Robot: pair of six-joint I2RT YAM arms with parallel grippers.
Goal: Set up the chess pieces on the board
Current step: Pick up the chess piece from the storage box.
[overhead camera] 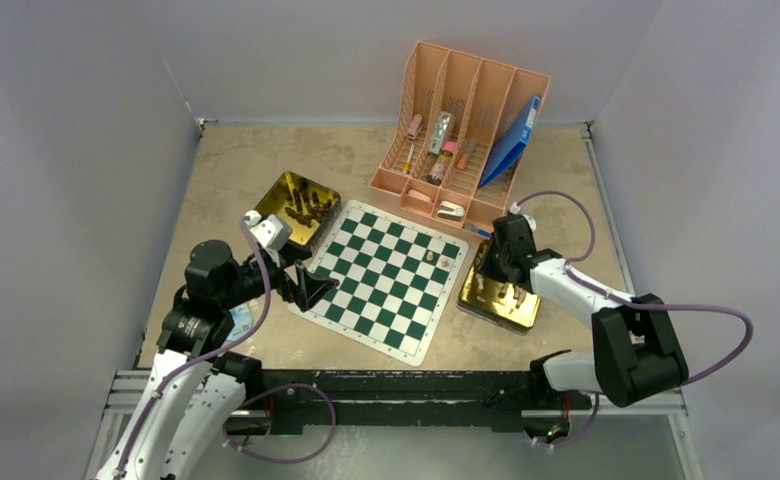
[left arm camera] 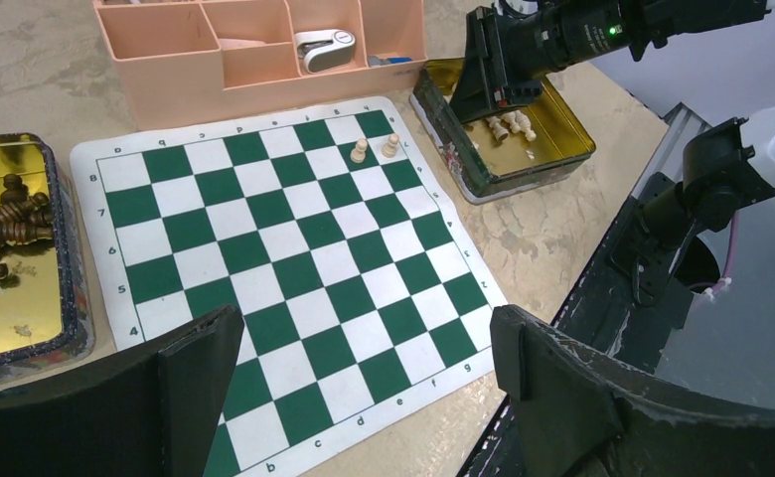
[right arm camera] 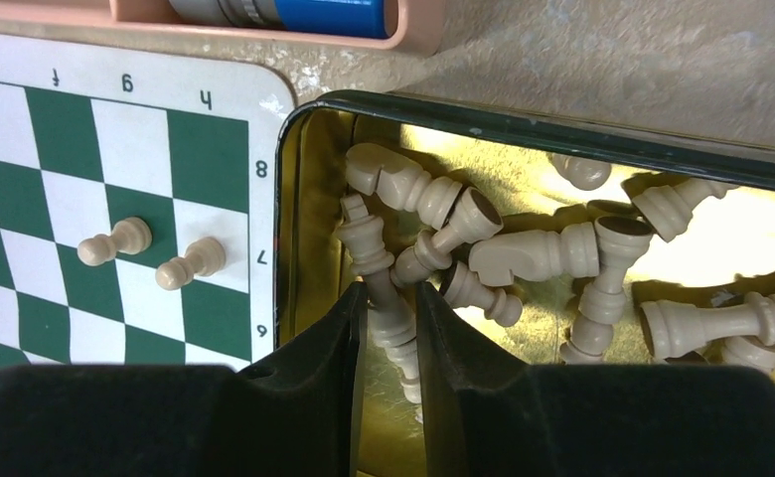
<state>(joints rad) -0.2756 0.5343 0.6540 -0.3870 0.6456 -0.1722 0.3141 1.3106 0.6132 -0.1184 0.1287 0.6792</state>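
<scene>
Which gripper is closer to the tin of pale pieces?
Right. The right gripper is inside the tin, closing on a pale piece; the left gripper hangs open over the board's opposite edge.

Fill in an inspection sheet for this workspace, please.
Surface: beige mottled tabletop, level.
Job's things: green-and-white checked board mat; two pale tan pawns stand on it; more pale tan pieces lie in the right gold tin, dark brown pieces in the left gold tin.
Clutter: pink plastic desk organiser holding markers, blue folder, white stapler.
End effectors: left end effector open above the mat's edge; right end effector closing on one pale tan piece in its tin.
Cables: purple cables loop along both arms, none on the mat.
Surroundings: plain grey walls.
</scene>
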